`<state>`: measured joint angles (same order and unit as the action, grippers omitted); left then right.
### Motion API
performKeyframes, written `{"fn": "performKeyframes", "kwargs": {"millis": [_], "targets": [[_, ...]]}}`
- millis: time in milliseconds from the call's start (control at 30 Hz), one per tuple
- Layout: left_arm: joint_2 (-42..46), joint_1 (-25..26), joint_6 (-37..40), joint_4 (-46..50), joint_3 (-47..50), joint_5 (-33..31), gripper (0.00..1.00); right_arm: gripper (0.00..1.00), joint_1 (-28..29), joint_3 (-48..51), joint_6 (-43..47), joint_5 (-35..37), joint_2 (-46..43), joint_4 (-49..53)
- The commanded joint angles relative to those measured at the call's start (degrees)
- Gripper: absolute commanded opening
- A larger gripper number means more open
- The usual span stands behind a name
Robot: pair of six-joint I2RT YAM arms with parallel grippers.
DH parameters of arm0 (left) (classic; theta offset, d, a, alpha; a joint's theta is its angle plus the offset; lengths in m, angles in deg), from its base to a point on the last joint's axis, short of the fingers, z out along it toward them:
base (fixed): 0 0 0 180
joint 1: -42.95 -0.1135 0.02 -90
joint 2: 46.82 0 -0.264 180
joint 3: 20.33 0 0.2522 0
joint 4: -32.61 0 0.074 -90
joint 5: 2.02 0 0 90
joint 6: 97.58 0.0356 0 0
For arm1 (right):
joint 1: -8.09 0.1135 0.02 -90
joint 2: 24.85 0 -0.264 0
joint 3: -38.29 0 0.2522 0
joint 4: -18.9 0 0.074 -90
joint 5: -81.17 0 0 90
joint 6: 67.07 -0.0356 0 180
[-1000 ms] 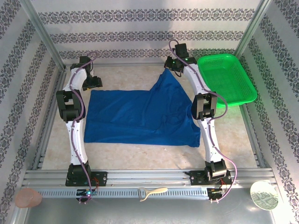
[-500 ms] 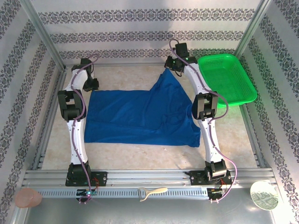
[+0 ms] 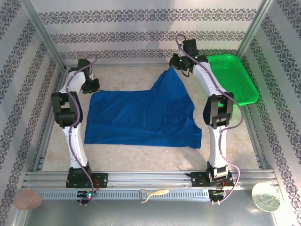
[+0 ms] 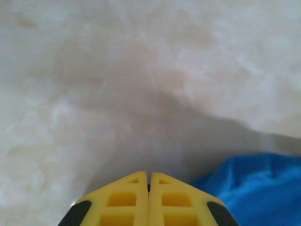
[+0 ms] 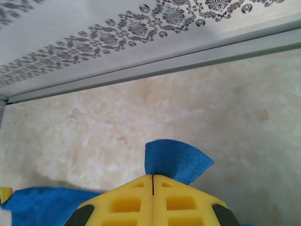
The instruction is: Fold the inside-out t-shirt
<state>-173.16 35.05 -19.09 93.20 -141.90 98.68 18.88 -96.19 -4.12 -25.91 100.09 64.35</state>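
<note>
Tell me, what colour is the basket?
The basket is bright green, clearest in the top external view.

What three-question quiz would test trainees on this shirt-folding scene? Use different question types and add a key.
1. True or false: the t-shirt lies inside the green basket.
2. Which gripper has a t-shirt corner poking out past its closed fingertips?
3. The green basket sits at the table's: A near left, B far right, C centre.
Key: 1 false, it is spread on the table; 2 the right gripper; 3 B.
</note>
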Motion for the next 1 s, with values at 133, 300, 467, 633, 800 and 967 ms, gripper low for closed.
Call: {"fn": "performKeyframes", "kwargs": {"millis": [133,300,467,633,800,967], "targets": [[14.5,-4.3,-8.4,-13.0,18.6,3.2,0.00,0.00,0.8,27.1,-1.8,0.5,-21.7,-12.6],[20.6,-8.4,-11.9,-18.2,28.4,6.7,0.00,0.00,0.9,44.2,-3.4,2.1,-35.2,-16.7],[23.4,-10.6,-14.9,-20.4,34.1,9.5,0.00,0.00,1.2,57.5,-5.6,3.6,-45.6,-19.0],[25.8,-12.3,-16.5,-21.8,37.4,11.9,0.00,0.00,1.5,65.6,-7.5,5.2,-54.3,-18.8],[30.9,-12.7,-16.0,-21.7,41.4,11.9,0.00,0.00,1.8,71.1,-8.7,6.6,-62.3,-16.5],[34.9,-12.9,-16.8,-23.6,48.8,12.4,0.00,0.00,3.9,78.4,-10.5,8.6,-70.8,-13.8]]}}
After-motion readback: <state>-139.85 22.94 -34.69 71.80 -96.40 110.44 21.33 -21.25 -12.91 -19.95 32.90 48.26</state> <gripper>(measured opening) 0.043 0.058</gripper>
